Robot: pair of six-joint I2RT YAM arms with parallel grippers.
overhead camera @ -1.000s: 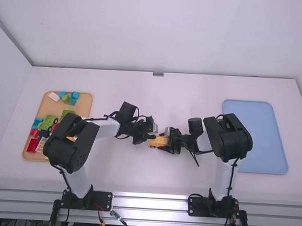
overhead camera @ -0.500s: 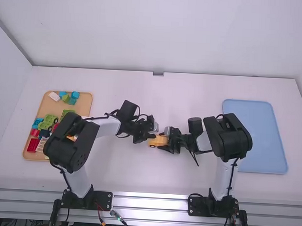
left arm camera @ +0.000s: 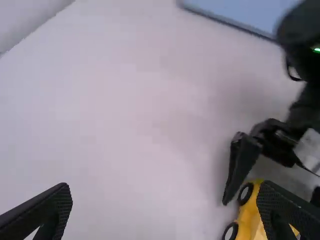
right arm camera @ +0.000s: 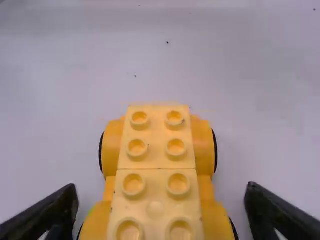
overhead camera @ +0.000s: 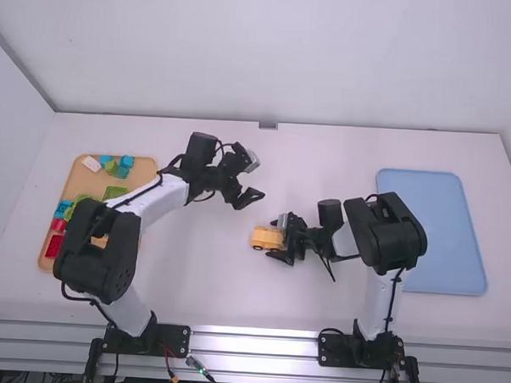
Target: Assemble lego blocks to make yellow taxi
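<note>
The yellow car (overhead camera: 267,238) stands on the table near the middle. Around its right part is my right gripper (overhead camera: 279,239), open. Up and to the left of the car in the high view is my left gripper (overhead camera: 250,197), clear of it. In the left wrist view, my left gripper (left arm camera: 167,210) has its fingers wide apart, and the car (left arm camera: 250,215) shows partly behind one finger. In the right wrist view, the car's studded yellow top (right arm camera: 156,165) lies between the separated fingers of my right gripper (right arm camera: 162,212), with black wheels at its sides.
At the left is an orange-brown tray (overhead camera: 141,185) holding several loose blocks, among them red bricks (overhead camera: 55,245), green pieces (overhead camera: 114,192) and blue pieces (overhead camera: 125,161). A blue tray (overhead camera: 440,233) lies at the right, beyond the right arm.
My left gripper has left the car's left side and moved away up the picture and slightly left. The car and my right arm look unmoved.
</note>
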